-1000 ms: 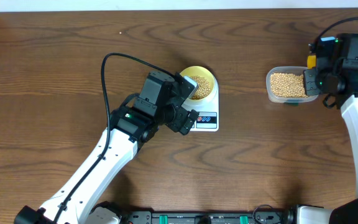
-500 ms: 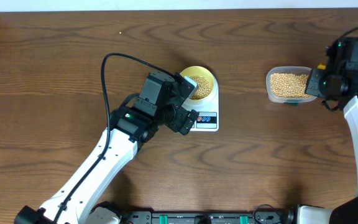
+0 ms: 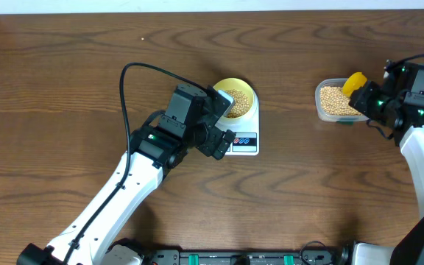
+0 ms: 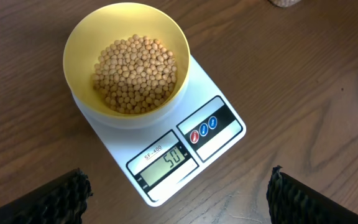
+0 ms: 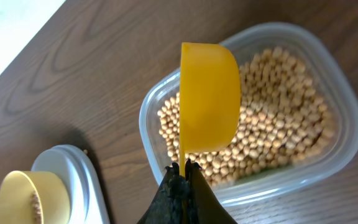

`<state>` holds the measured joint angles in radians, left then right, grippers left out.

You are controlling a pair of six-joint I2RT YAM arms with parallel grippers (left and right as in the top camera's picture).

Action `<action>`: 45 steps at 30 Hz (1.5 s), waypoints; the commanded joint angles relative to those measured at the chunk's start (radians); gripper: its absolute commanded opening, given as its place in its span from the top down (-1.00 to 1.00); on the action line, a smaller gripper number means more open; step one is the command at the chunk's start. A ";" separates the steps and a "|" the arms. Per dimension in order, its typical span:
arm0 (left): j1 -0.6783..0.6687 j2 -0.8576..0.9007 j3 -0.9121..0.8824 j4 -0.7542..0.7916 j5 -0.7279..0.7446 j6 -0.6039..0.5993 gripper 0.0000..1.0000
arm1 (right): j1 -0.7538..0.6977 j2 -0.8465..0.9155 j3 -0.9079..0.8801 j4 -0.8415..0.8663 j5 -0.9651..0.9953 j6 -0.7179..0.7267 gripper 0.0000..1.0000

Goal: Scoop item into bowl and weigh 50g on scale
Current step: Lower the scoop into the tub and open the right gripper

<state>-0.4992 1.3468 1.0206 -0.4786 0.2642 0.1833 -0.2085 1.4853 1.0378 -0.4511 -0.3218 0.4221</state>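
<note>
Beans (image 4: 135, 73) are loose, hard, round and light. They roll and bounce, so you can't pinch them; move them only with the scoop (image 5: 209, 96).

The scoop looks like stiff, light plastic with a thin handle. The right fingers (image 5: 166, 199) are fully closed on that handle, close to the cup. The cup sticks out ahead of them, above the bean stock (image 5: 278, 118) in the clear tub (image 5: 347, 134). The cup shows side-on, so I can't tell whether it's loaded. A grip that close to the cup gives little leverage, so expect the cup to wobble little. Tip it slowly.

The bowl (image 4: 79, 37) sits on the platform of the scale (image 4: 222, 140), at the end away from the display (image 4: 169, 158), with a mound of beans inside. It looks like thin, smooth plastic and should slide easily. If you must take it, take it by the rim. My advice is not to touch it, since any contact will upset the reading.

The display appears to read 50, so I judge the weighing is at target.

The left fingers (image 4: 55, 199) are spread as wide as they go and hold nothing. They hang over the desk (image 4: 303, 74) on the display side of the scale, one to each side of it and clear of both scale and bowl.

The tub is well apart from the scale, off to the right arm's side.
</note>
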 commanded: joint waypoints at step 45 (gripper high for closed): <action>0.004 0.006 -0.008 -0.003 0.012 -0.002 -0.86 | 0.000 -0.008 0.154 -0.216 0.078 -0.402 -0.98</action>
<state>-0.4995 1.3468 1.0206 -0.4786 0.2642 0.1833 -0.2085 1.4853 1.1389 -0.6563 -0.2893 0.1463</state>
